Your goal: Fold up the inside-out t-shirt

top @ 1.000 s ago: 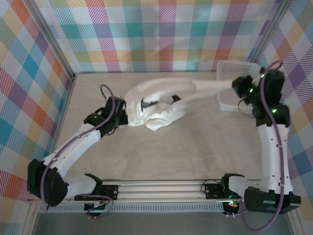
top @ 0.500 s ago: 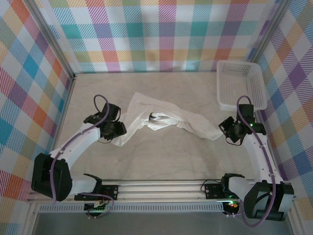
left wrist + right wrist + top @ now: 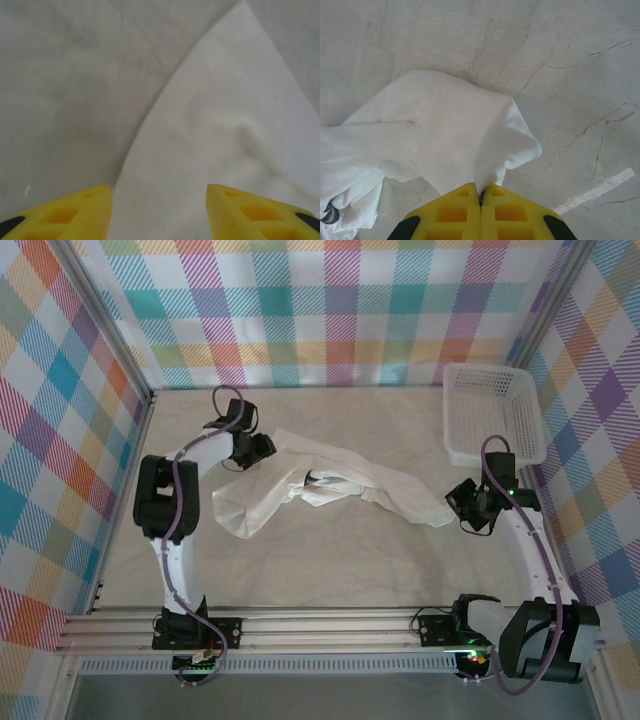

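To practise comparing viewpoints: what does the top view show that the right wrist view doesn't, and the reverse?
Top view adds: the basket, the left gripper by the shirt's far-left corner, and the shirt's whole crumpled span. Right wrist adds: the right gripper shut on a shirt corner, and a pale stripe on the table. Shared: shirt and table.

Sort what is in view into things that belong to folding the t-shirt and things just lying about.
Belongs to the job:
- white t-shirt, lying crumpled
- right gripper, shut on one end of it
- left gripper, open over its other edge

Just lying about:
- white mesh basket, far right corner, apart from the cloth
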Robot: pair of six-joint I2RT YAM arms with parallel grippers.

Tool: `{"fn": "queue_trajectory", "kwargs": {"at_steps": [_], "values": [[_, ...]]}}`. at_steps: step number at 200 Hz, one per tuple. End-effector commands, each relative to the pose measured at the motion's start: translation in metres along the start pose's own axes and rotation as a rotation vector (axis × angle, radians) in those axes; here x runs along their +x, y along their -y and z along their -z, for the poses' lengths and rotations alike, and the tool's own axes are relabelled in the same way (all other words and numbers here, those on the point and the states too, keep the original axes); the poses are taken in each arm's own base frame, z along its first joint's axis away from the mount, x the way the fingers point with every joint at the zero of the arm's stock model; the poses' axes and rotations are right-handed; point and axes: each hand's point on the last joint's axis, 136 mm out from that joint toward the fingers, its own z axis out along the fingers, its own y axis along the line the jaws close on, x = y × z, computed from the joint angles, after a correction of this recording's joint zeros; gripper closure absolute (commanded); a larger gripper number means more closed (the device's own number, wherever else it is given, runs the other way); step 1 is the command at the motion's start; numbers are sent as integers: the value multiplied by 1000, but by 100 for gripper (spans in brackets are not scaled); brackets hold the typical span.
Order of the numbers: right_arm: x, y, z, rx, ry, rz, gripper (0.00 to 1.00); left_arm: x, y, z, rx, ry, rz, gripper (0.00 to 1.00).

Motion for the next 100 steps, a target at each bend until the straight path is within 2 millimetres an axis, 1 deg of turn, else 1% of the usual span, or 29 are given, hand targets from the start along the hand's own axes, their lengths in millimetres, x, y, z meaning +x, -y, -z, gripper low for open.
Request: {"fn": "queue_trajectory", "kwargs": {"at_steps": [1,23,40,60,78,100], "values": [[-11,-15,9,-41,21,9,100,-30,13,-18,36,46,-60,46],[-13,-18,7,-42,15,11,100,-40,19,-42,69,32,-69,44],[-14,-20,8,-44,16,13,100,-40,28,-52,116,12,-75,44],[-16,-22,9,-45,19,15,100,-35,18,-61,72,-10,-70,45],[-16,-23,8,-51,15,13,100,-30,13,-63,64,-25,-86,50],[-16,-24,6,-52,8,11,100,-22,21,-62,122,-58,-104,68]]}}
